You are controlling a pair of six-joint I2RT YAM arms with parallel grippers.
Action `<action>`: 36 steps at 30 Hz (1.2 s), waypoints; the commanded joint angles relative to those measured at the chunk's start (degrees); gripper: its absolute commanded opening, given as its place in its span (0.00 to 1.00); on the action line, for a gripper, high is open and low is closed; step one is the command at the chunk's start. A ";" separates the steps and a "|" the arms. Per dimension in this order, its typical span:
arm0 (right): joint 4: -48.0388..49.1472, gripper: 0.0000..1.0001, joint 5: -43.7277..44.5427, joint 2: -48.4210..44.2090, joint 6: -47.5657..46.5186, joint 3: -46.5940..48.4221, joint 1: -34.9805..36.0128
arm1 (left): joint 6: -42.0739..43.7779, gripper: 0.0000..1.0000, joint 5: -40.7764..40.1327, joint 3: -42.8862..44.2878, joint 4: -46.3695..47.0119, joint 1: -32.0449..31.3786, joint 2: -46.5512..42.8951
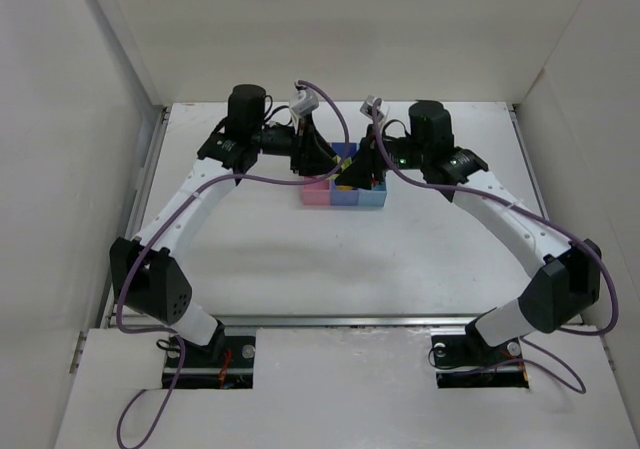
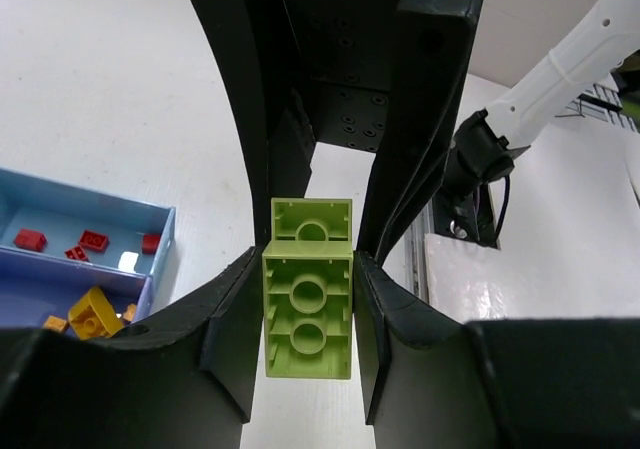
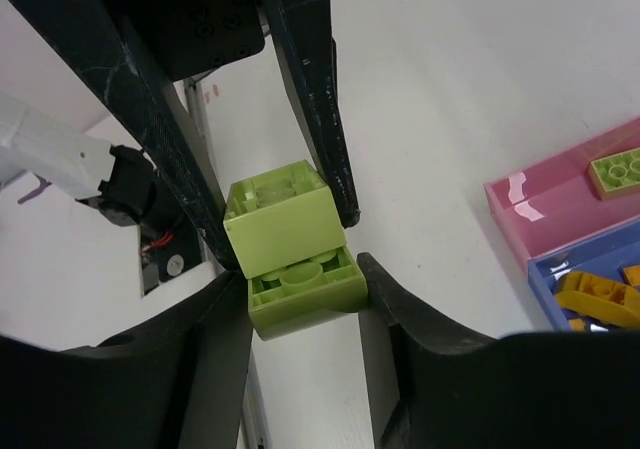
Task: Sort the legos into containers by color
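A lime clump (image 2: 308, 314) of glossy moulded bricks, hollow tubes and ribbed undersides showing, sits mid-frame in both wrist views, held above the matte white table (image 1: 330, 259). The left gripper (image 2: 305, 274) clamps its curved black plastic fingers on the flanks of one brick. The right gripper (image 3: 302, 274) pinches the other end, pads touching both sides, so each arm's fingers crowd the other's view. In the top view the two meet at upper centre over the row of bins and hide much of it: pink bin (image 1: 314, 194), medium blue bin (image 1: 345, 197), light blue bin (image 1: 373, 199). Small red bricks (image 2: 30, 239) lie in the light blue one, orange bricks (image 2: 90, 314) in the medium blue, and a flat lime brick (image 3: 620, 169) in the pink. Purple cables (image 1: 124, 421) trail along both arms.
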 commanded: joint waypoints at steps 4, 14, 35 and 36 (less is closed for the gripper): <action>3.46 0.00 3.00 -0.77 -0.09 2.05 0.29 | 3.85 0.00 -3.04 1.90 -3.56 -0.61 -1.33; 1.79 0.00 9.51 -4.99 0.44 -7.17 -0.23 | -0.72 0.00 -9.56 5.41 -0.85 7.02 0.52; -4.10 0.00 20.85 -6.83 -0.61 -7.27 -3.05 | 2.19 0.03 -54.64 5.68 -0.50 -0.70 17.74; -4.62 0.00 20.85 -6.83 -0.61 -7.27 -3.05 | 2.18 0.07 -54.65 5.68 -0.50 -0.70 17.75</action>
